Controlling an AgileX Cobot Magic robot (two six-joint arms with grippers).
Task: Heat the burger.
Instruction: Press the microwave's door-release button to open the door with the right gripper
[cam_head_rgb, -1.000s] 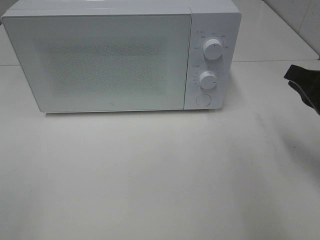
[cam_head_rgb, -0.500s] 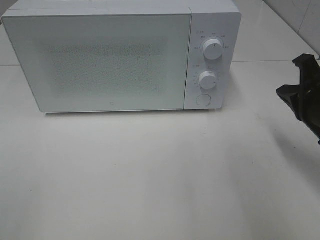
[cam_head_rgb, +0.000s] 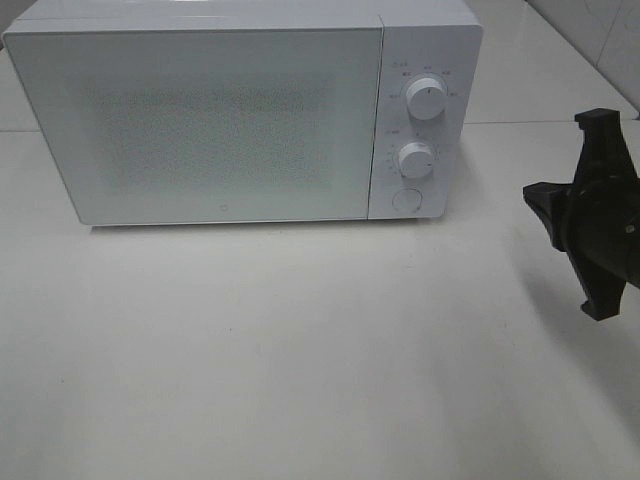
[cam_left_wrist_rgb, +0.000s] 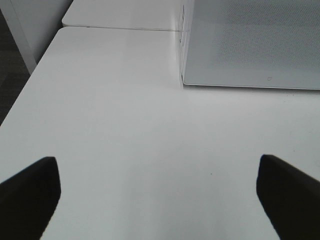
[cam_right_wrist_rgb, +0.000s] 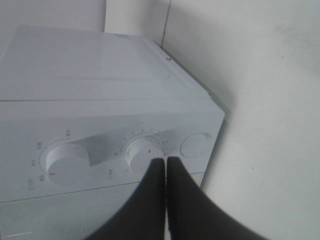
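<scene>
A white microwave stands at the back of the white surface, its door shut. On the panel to the right of the door sit an upper knob, a lower knob and a round button below them.

The burger shows in no view, so where it lies cannot be told.

The right tool has its two dark fingers pressed together with nothing between them. In its wrist view the tips point toward the lower knob, while the high view shows the right arm off to the right of the microwave, apart from it.

The left tool is spread wide and holds nothing. It hangs over bare surface, well back from the microwave's front left corner.
</scene>
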